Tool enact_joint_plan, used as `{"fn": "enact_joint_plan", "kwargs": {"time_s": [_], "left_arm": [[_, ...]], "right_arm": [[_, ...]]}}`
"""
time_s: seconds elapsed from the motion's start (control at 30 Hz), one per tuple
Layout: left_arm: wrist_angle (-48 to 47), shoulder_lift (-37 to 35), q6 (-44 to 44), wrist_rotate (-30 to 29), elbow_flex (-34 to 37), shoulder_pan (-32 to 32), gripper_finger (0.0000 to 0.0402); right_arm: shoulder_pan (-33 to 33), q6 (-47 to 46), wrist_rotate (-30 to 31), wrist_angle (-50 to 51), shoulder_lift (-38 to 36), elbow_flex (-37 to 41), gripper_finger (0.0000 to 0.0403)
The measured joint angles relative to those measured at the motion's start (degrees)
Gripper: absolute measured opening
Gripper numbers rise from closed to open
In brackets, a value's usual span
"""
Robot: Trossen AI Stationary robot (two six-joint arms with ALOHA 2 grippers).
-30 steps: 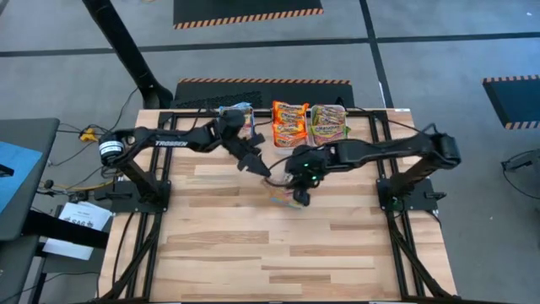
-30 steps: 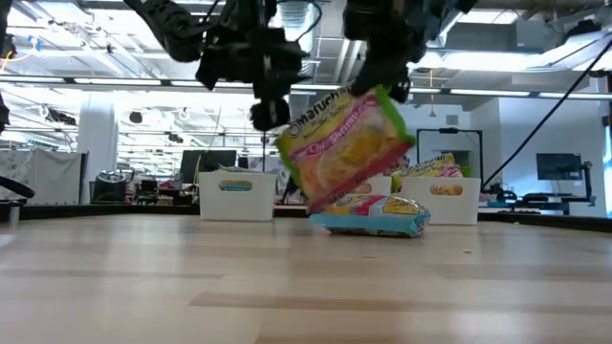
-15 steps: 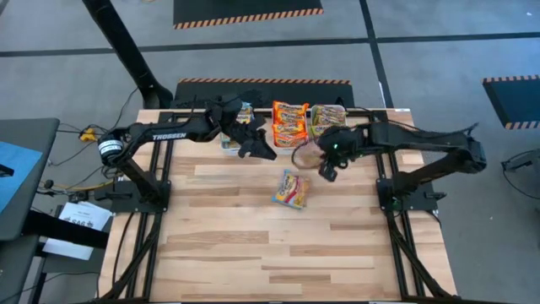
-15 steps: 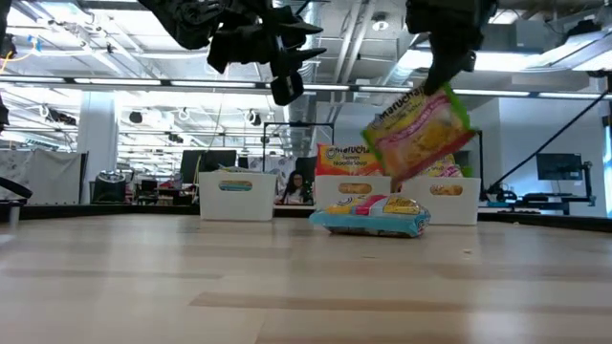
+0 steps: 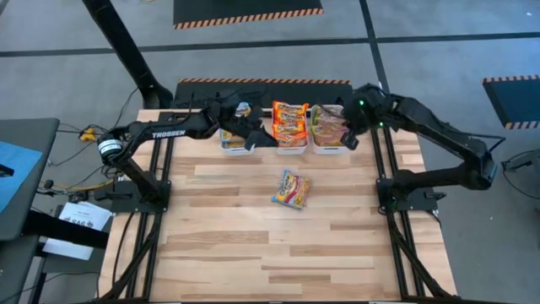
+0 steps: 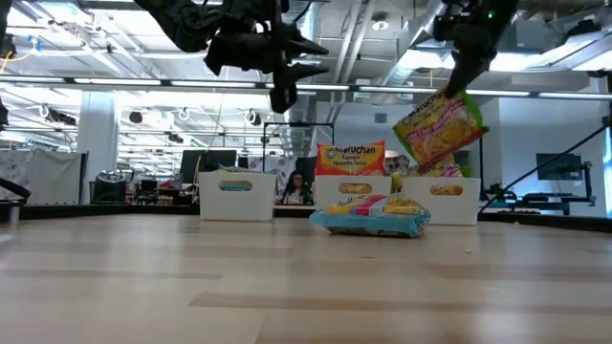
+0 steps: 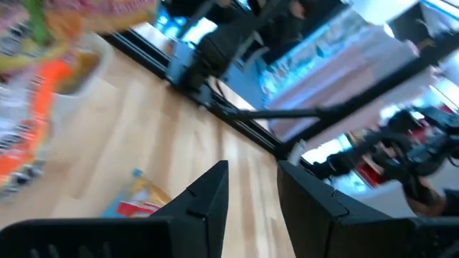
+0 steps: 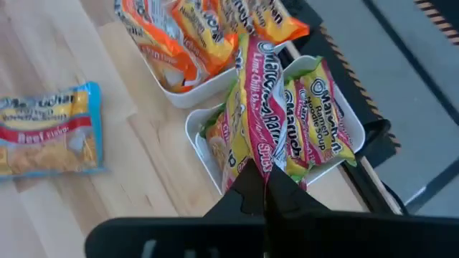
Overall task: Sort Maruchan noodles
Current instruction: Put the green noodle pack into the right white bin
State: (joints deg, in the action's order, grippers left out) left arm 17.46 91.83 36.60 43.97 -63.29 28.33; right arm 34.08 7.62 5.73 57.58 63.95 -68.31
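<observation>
Right gripper [image 8: 264, 188] carried green-edged plastic Maruchan noodle packet [image 6: 439, 126] far, now pinched over right white plastic bin [image 5: 331, 149]. Left gripper [image 7: 251, 188] empty, part-spread, over left bin [image 5: 237, 150]. Blue-edged packet [image 5: 291, 188] unsorted mid-table.

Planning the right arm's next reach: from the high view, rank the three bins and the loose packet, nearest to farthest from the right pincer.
1. Right bin, under the right pincer.
2. Middle bin.
3. Loose packet, mid-table.
4. Left bin.

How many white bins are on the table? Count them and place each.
3, in a row at the far edge of the table: left bin, middle bin, right bin. None seems hidden.
</observation>
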Motion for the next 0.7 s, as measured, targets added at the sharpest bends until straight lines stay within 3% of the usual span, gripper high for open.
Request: {"fn": "enact_joint_plan", "kwargs": {"time_s": [0.17, 0.4, 0.7], "left_arm": [[0.0, 0.0, -1.0, -5.3, 0.0, 1.0, 0.0105], [0.0, 0.0, -0.5, -10.5, 0.0, 2.1, 0.0105], [0.0, 0.0, -3.1, -14.0, 0.0, 2.3, 0.0105]], "right_arm": [[5.2, 8.7, -5.8, 0.0, 2.1, 0.0, 0.0000], [8.5, 14.8, -6.5, -0.4, 6.7, 0.0, 0.0000], [8.9, 13.0, -6.5, -4.8, 16.0, 0.0, 0.0001]]}}
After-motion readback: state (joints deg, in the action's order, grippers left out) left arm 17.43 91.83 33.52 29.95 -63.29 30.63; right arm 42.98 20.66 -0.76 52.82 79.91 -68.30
